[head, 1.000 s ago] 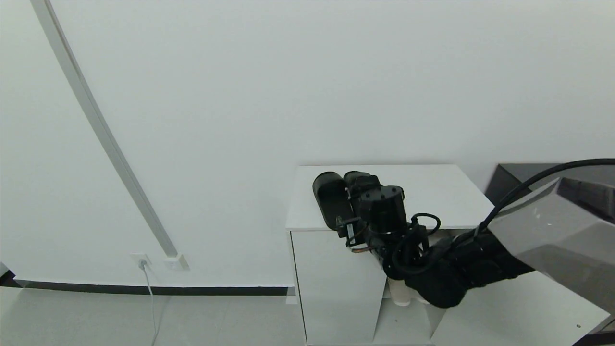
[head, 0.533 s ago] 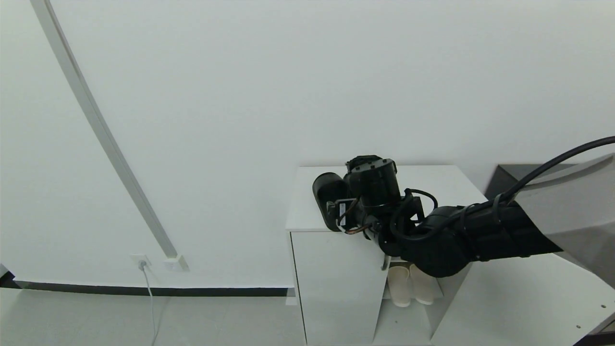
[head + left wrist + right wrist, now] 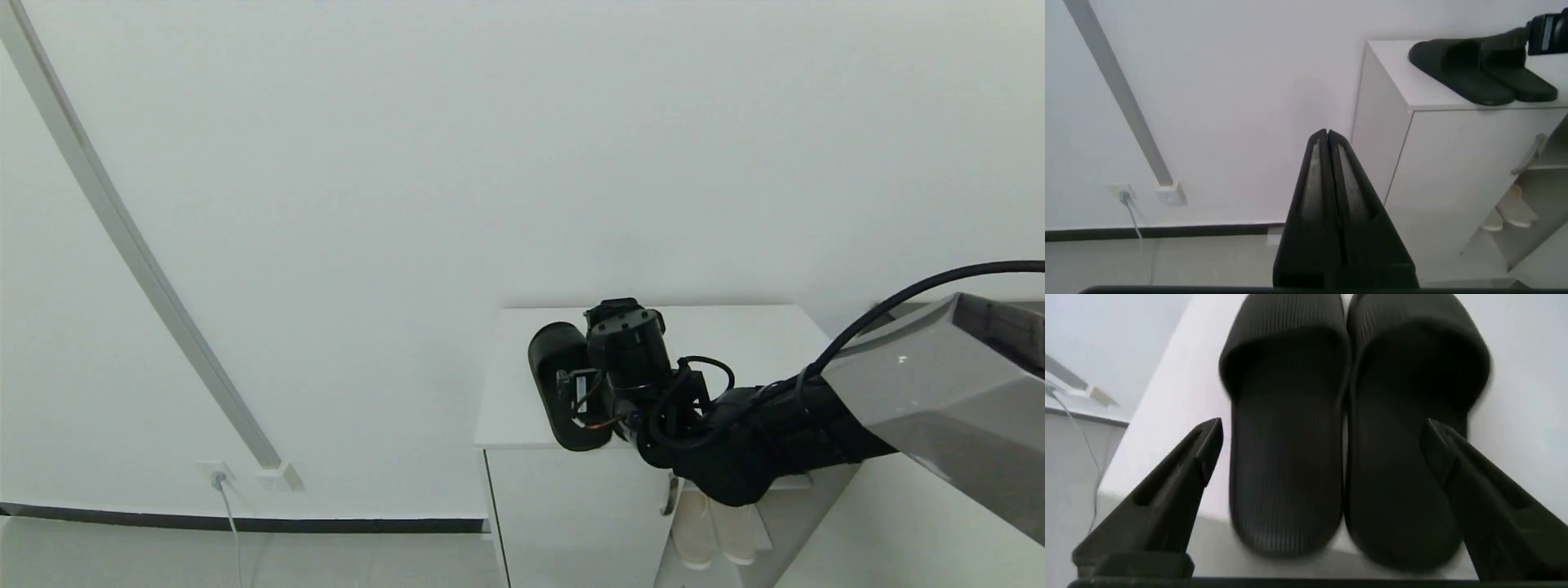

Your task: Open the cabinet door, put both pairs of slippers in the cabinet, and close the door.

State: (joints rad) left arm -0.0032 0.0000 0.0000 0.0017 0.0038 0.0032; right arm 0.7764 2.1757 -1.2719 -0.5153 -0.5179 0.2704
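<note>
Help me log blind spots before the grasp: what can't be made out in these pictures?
- Head view: the right arm hides one of the black slippers.
- Head view: white slippers in the cabinet, tops behind the arm; shelves below cut by the bottom edge.
- Left wrist view: the cabinet's open side, cut off by the frame edge.

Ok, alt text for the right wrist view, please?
A pair of black slippers lies side by side on the white cabinet top, seen from close above. The right end effector is open, with one dark finger at each side of the pair.
</note>
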